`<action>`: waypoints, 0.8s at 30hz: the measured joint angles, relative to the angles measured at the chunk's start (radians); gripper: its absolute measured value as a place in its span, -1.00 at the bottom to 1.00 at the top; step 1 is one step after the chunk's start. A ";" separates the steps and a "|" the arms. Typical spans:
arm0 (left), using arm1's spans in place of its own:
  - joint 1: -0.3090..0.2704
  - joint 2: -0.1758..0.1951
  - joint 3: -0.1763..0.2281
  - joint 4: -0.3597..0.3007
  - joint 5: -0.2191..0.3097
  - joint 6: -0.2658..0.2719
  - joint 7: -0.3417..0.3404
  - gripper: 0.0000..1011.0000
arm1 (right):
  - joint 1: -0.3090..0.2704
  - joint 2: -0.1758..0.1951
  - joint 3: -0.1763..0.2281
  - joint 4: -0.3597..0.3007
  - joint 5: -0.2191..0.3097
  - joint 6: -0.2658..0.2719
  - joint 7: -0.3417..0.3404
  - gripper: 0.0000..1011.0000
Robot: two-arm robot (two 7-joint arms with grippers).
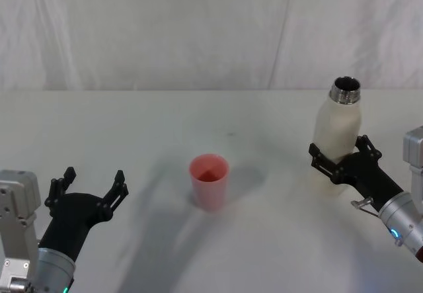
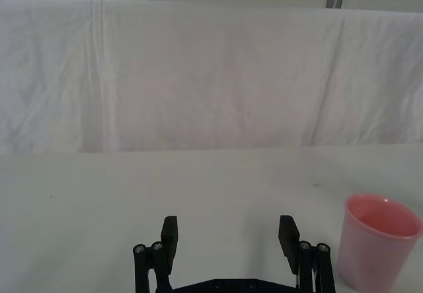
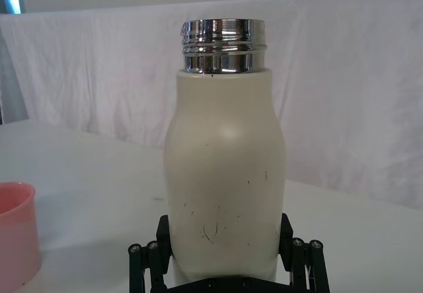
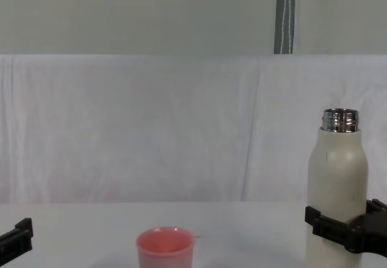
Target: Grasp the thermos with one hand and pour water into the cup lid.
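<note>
The thermos [image 1: 334, 131] is a tall cream-white bottle with an open steel neck, standing upright at the right of the table. My right gripper [image 1: 337, 146] is around its lower body, one black finger pressed against each side, as the right wrist view shows for the thermos [image 3: 225, 174]. The cup lid [image 1: 209, 180], a small pink cup, stands upright near the table's middle, well to the left of the thermos. Its inside looks empty. My left gripper [image 1: 94, 174] hovers open at the front left, apart from the cup lid [image 2: 378, 240].
The white table [image 1: 198, 121] runs back to a white cloth backdrop [image 1: 198, 28]. A wide bare stretch lies between the cup lid and the thermos, and another to the left of the cup.
</note>
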 joint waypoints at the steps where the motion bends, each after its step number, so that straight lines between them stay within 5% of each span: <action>1: 0.000 0.000 0.000 0.000 0.000 0.000 0.000 0.98 | 0.001 -0.001 0.001 0.001 0.000 0.001 0.001 0.88; 24: 0.000 0.000 0.000 0.000 0.000 0.000 0.000 0.98 | 0.021 -0.005 -0.001 0.013 0.016 0.032 0.015 0.88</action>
